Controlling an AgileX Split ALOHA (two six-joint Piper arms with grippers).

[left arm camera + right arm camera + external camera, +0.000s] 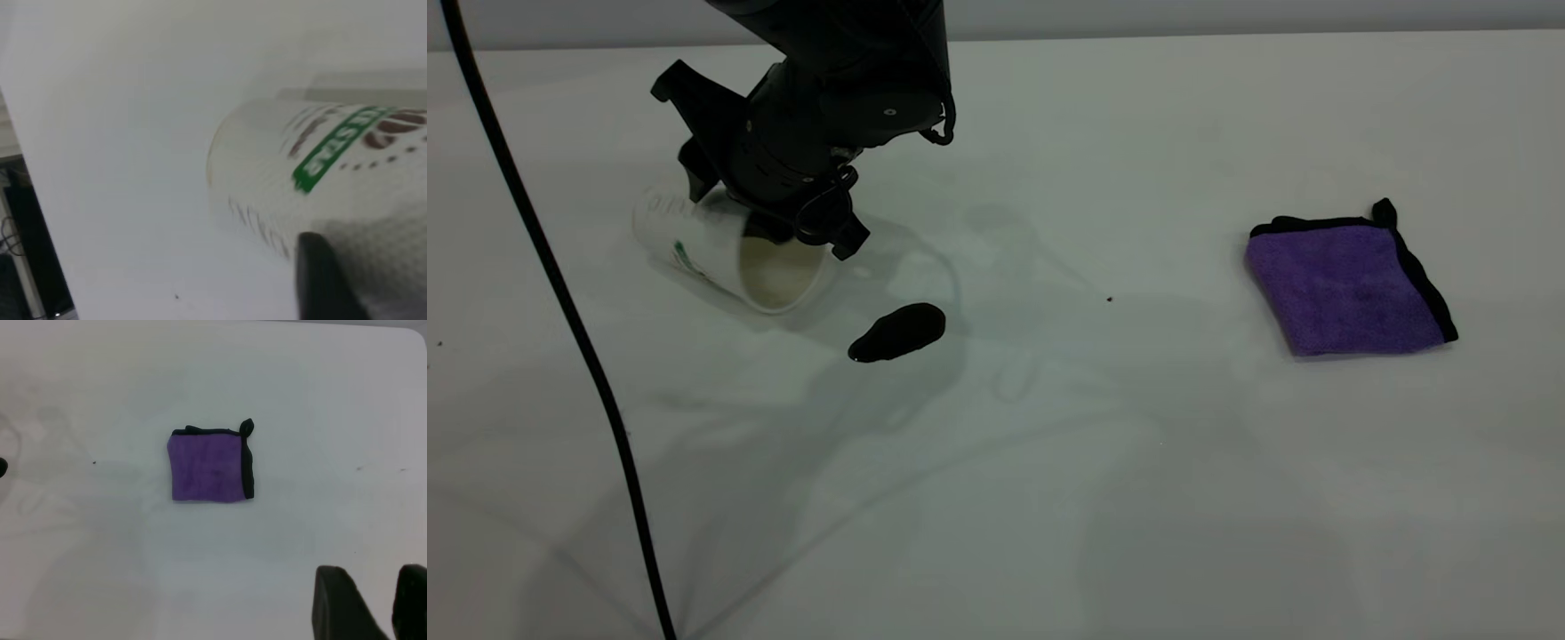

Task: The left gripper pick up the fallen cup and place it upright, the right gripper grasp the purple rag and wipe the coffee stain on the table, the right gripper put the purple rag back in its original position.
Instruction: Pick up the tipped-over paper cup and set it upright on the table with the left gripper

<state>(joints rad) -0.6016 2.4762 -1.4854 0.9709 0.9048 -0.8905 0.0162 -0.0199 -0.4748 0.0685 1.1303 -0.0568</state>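
Note:
The cup lies on its side at the left of the table, its cream inside facing the front right. My left gripper is low over it, open, with its jaws spread to either side of the cup's wall near the rim. In the left wrist view the cup with its green banner fills the lower right of the frame, and one black fingertip lies close against its side. The coffee stain sits just in front of the cup's mouth. The purple rag lies flat at the right. My right gripper hangs open above the table, away from the rag.
A black cable hangs down across the left of the exterior view. A tiny dark speck lies between the stain and the rag. The table's far edge runs along the back.

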